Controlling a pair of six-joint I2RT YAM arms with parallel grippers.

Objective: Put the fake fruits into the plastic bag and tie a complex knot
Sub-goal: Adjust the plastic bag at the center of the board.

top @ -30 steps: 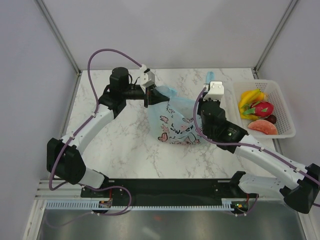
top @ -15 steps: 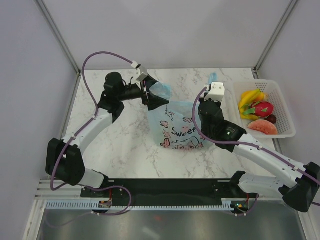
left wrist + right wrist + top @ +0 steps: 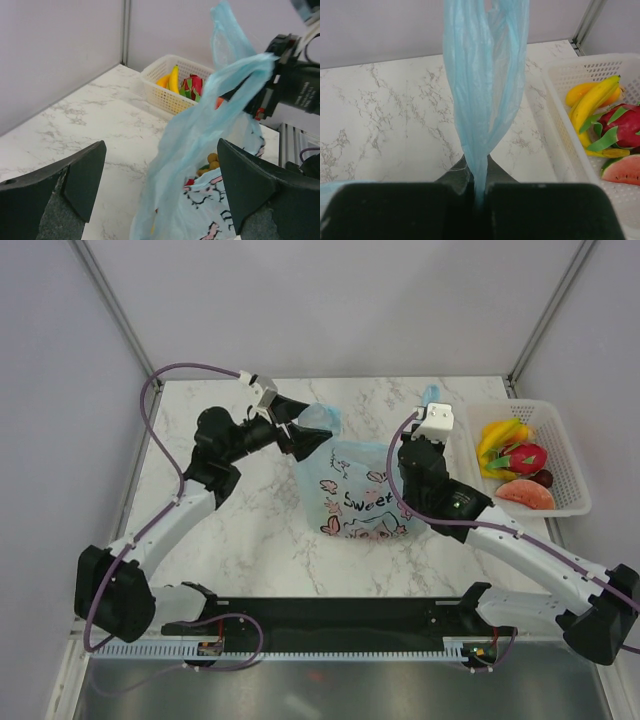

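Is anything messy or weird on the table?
Nothing is spilled or broken. One odd thing: the right gripper pinches a handle of the plastic bag, yet bananas and dragon fruit sit in the white basket.

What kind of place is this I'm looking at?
Probably a robot test cell in a lab: left arm and right arm bolted to a marble-pattern table, plain white panels boxing it in, toy fruits in a white mesh basket near a plastic bag.
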